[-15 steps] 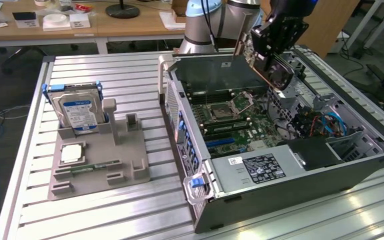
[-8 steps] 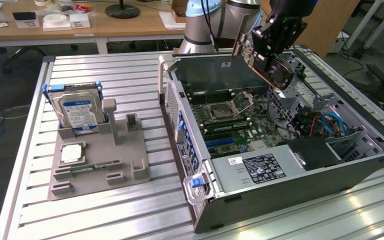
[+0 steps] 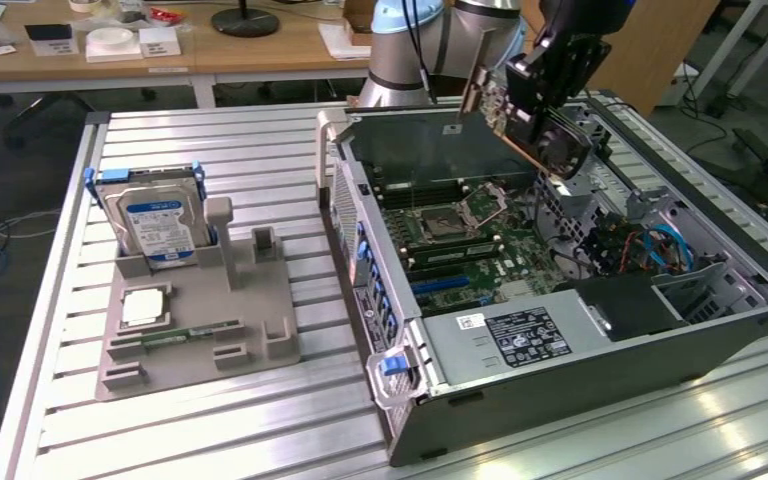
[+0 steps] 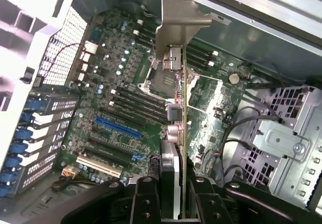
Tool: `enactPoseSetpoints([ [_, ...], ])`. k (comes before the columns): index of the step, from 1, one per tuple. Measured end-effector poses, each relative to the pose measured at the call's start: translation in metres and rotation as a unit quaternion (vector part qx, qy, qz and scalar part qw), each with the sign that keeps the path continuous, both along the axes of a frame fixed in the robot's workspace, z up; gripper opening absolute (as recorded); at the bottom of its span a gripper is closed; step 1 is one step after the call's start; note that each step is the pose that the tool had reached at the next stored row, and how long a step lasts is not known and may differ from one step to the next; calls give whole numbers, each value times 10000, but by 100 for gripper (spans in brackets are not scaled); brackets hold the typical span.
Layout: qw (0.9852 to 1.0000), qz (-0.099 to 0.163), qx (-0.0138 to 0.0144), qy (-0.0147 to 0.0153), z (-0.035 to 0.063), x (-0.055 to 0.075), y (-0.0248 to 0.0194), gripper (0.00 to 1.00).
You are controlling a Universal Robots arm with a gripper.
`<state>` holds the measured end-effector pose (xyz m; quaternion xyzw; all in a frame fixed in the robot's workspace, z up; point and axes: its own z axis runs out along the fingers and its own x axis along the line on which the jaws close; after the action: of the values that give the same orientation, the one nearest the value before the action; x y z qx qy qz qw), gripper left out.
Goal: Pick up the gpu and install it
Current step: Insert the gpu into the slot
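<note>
At the exterior view's left, grey fixture tray (image 3: 264, 300) on the slatted table (image 3: 224, 150), carrying an upright hard drive (image 3: 155, 222), a square processor (image 3: 144, 305) and a slim memory stick (image 3: 195, 335), none of them in contact with the arm. At centre, open computer case (image 3: 558, 392) lying on its side, motherboard (image 3: 458, 235) exposed. At upper right, gripper (image 3: 534, 100) clenched on the gpu (image 3: 564, 145), card held tilted above the far part of the case, well apart from the tray and clear of the board. In the wrist view, gpu (image 4: 178, 108) seen edge-on in the gripper (image 4: 173, 196), silver bracket (image 4: 176, 22) leading, vacant blue slot (image 4: 118, 127) off to one side of the card's edge rather than beneath it. Judged stage: pick-up done, carry to the case largely done. Alignment over a slot, lowering and seating left to do. Card not yet installed.
</note>
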<state>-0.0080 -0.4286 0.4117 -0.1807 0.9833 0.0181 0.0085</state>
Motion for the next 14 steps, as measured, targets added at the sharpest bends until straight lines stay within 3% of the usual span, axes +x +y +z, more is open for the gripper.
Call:
enactPoseSetpoints([
  [7,9993,387,0,0,0,0,-1,28],
  [14,9966,825,0,0,0,0,-1,28],
])
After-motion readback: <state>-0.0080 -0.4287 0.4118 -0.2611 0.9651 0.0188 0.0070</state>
